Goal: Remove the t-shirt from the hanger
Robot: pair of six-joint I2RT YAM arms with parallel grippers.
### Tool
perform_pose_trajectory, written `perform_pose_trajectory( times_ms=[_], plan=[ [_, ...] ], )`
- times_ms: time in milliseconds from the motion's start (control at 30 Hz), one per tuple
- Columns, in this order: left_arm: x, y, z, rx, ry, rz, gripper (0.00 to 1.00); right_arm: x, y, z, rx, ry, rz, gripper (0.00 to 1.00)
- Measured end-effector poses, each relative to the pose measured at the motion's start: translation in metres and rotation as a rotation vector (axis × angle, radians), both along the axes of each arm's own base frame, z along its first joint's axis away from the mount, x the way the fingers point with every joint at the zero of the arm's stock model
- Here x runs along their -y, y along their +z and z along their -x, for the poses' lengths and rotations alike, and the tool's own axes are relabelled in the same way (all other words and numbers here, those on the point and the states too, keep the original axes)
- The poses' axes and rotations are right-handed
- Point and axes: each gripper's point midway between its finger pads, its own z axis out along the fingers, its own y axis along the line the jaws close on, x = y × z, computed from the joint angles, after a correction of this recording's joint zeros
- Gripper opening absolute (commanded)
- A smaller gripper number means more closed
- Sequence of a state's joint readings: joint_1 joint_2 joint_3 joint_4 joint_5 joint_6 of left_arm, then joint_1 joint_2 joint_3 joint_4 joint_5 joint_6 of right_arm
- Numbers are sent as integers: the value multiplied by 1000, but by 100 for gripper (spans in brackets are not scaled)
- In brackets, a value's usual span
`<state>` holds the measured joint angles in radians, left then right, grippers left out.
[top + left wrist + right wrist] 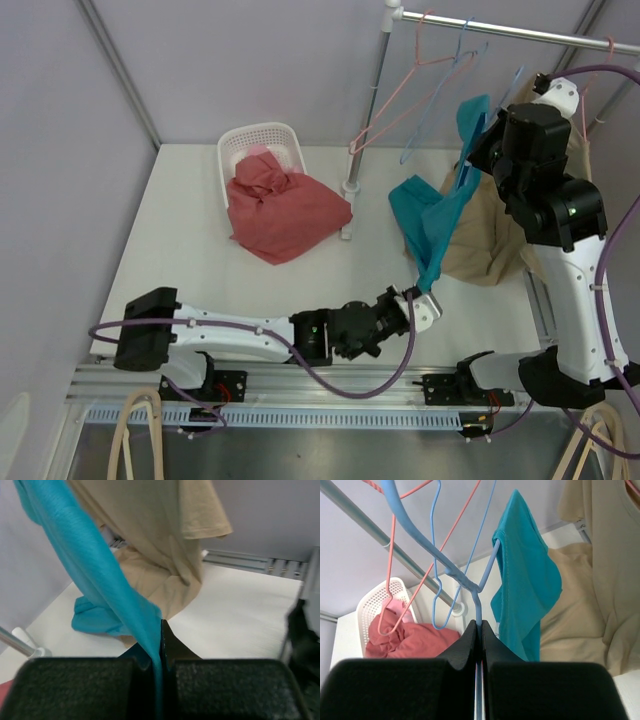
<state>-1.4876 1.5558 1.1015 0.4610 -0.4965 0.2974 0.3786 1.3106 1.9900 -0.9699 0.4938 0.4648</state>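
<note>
Looking down, we saw the teal t-shirt point(432, 225) at two o'clock, stretched toward five o'clock. The wrist views showed it draped on the blue hanger point(461, 579), whose stem the right gripper point(479, 626) pinched, and its fabric clamped in the left gripper point(161, 645).

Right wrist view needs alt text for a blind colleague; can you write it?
The right gripper is shut on the wire of a blue hanger, with a teal t-shirt draped off one of its arms. Behind are a tan garment, a clothes rail and a white basket with red cloth.
</note>
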Motion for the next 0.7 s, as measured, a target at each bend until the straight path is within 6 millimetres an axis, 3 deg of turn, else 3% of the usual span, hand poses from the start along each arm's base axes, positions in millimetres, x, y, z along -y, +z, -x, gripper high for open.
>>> perform_pose_trajectory(
  times_ms=[167, 300, 500, 700],
  plan=[
    [-11, 6, 60, -10, -101, 22, 1, 2, -10, -17, -33, -11, 32, 0],
    [-18, -12, 90, -48, -145, 26, 1, 12, -13, -36, -59, -34, 35, 0],
    [-16, -65, 99, -101, -135, -56, 1, 14, -22, -42, -105, -11, 24, 0],
    [-11, -84, 98, -126, -121, -70, 1, 14, -31, -38, -150, 24, 9, 0]
  ],
)
